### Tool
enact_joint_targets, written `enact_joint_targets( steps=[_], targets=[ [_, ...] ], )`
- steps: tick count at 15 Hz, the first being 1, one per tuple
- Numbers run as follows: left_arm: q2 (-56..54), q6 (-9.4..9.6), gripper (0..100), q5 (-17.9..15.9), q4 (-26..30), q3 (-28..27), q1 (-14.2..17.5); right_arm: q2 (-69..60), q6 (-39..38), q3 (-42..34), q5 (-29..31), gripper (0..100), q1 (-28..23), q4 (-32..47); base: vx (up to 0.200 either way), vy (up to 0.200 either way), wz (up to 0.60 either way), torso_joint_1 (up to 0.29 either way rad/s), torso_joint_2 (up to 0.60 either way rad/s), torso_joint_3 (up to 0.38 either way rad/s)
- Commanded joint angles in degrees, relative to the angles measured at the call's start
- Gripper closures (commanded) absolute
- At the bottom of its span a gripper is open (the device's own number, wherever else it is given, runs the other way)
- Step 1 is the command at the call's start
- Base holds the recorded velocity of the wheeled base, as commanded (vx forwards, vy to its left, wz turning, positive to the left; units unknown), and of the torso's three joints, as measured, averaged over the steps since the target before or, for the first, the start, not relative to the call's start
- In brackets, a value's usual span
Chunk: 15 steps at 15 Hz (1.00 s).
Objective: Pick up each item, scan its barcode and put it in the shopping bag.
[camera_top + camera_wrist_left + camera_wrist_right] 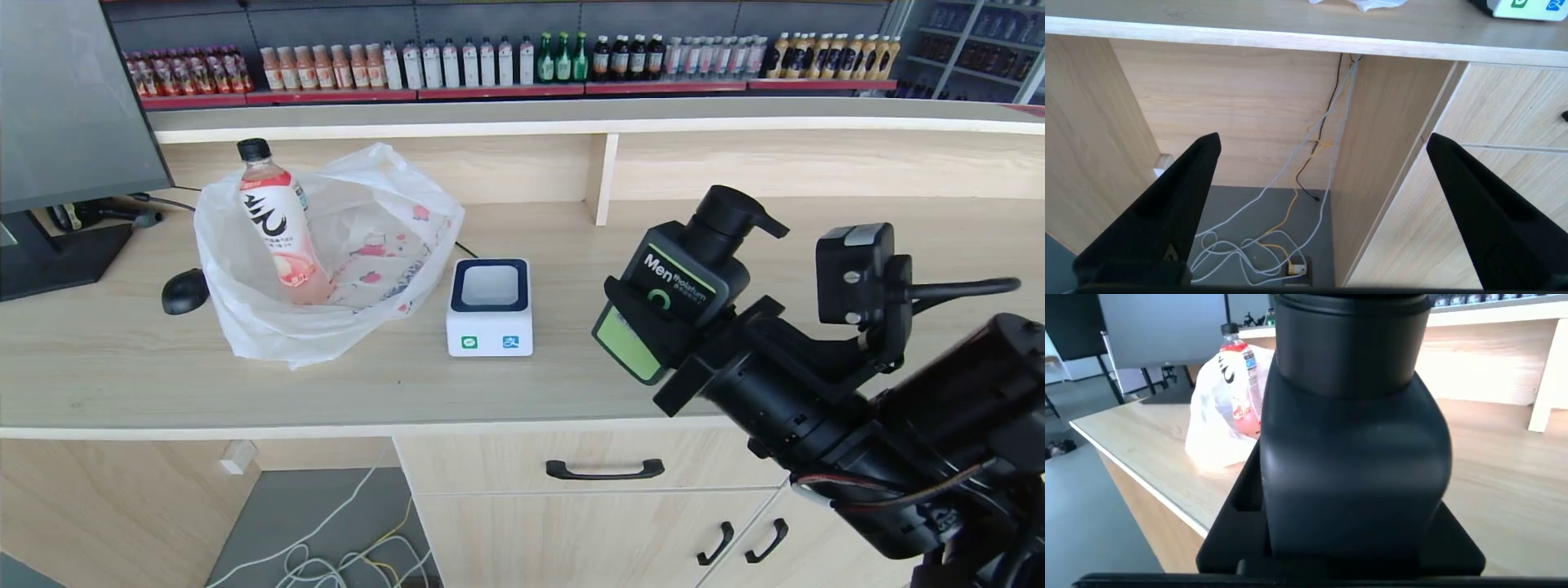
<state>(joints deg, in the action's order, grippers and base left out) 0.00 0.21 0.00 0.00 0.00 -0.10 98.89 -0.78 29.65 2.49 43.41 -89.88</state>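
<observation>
Right claw point(663, 331) clamps a dark pump bottle point(694, 265), tilted pump-end up, above the counter point(122, 367), with the scanner point(490, 306) to its left and the shopping bag point(245, 331) beyond; left claw point(1323, 216) hangs spread below.

The black pump-top bottle point(682, 282) bears white lettering and a green ring; the pink plastic drink bottle point(277, 224) bold black brush characters; the white box scanner point(490, 309) green and blue icons.

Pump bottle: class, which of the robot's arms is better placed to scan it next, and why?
Right. The right gripper holds the pump bottle beside the scanner; the left gripper hangs open below the counter.
</observation>
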Motion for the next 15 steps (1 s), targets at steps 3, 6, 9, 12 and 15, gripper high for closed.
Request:
enact_joint_targets(
  steps=[3,6,9,12,15],
  targets=[
    [0.0,-0.12,0,0.0,0.0,0.0,0.1,0.69,-0.1,1.11,-0.03,100,-3.33,-0.12,0.0,0.2,0.0,0.004,0.0,-0.001],
    [0.0,-0.3,0,0.0,0.0,0.0,0.1,0.95,-0.1,1.38,-0.03,100,-3.42,-0.12,0.0,0.2,0.0,0.001,0.0,0.004],
    [0.0,-0.3,0,0.0,0.0,0.0,0.1,0.95,-0.19,2.17,-0.03,100,-3.42,-0.12,0.0,0.2,0.0,-0.001,0.0,0.001],
    [0.0,-0.47,0,0.0,0.0,0.0,0.1,1.22,-0.27,3.4,-0.03,100,-3.42,-0.12,0.0,0.133,0.0,0.002,0.0,0.0],
    [0.0,-0.3,0,0.0,0.0,0.0,0.1,1.22,-2.03,4.54,-0.03,100,-3.16,-0.12,0.0,0.0,0.0,0.0,0.0,0.0]
  ],
)
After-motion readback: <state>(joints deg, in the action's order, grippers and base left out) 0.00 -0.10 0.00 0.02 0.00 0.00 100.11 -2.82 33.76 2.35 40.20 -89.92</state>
